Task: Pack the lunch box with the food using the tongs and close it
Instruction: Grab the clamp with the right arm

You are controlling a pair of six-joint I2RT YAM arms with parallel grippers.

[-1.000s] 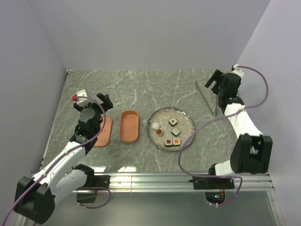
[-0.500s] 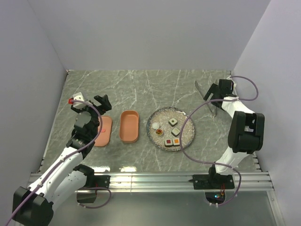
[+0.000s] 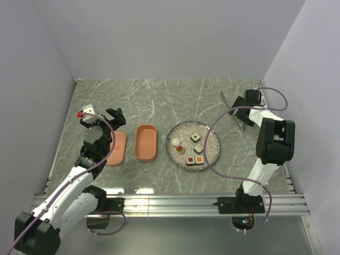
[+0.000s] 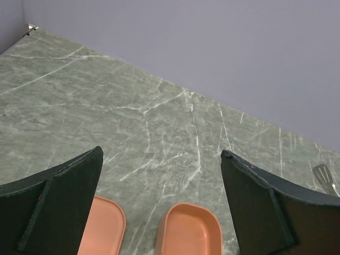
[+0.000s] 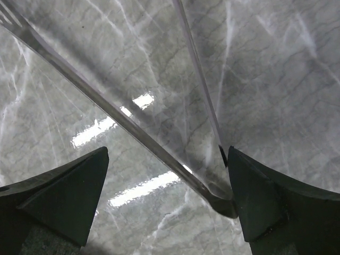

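The salmon-orange lunch box (image 3: 146,142) (image 4: 194,234) lies open on the marble table, its flat lid (image 3: 116,147) (image 4: 103,228) just left of it. The food (image 3: 192,150), several small sushi-like pieces, sits on a round speckled plate (image 3: 210,135). The grey metal tongs (image 3: 230,108) (image 5: 133,119) lie at the back right. My right gripper (image 3: 240,116) (image 5: 167,154) hangs open low over their joined end, one arm of the V between the fingers, the joint beside the right finger (image 5: 265,196). My left gripper (image 3: 104,117) (image 4: 160,154) is open above the lid, holding nothing.
Grey walls close the table on the left, back and right. The right arm is folded close to the right wall, its purple cable looping over the table beside the plate (image 3: 212,154). A metal rail (image 3: 175,202) runs along the near edge.
The right arm has folded up and its gripper has dropped over the tongs' joined end. The left gripper has shifted slightly left and toward the near edge above the lid.
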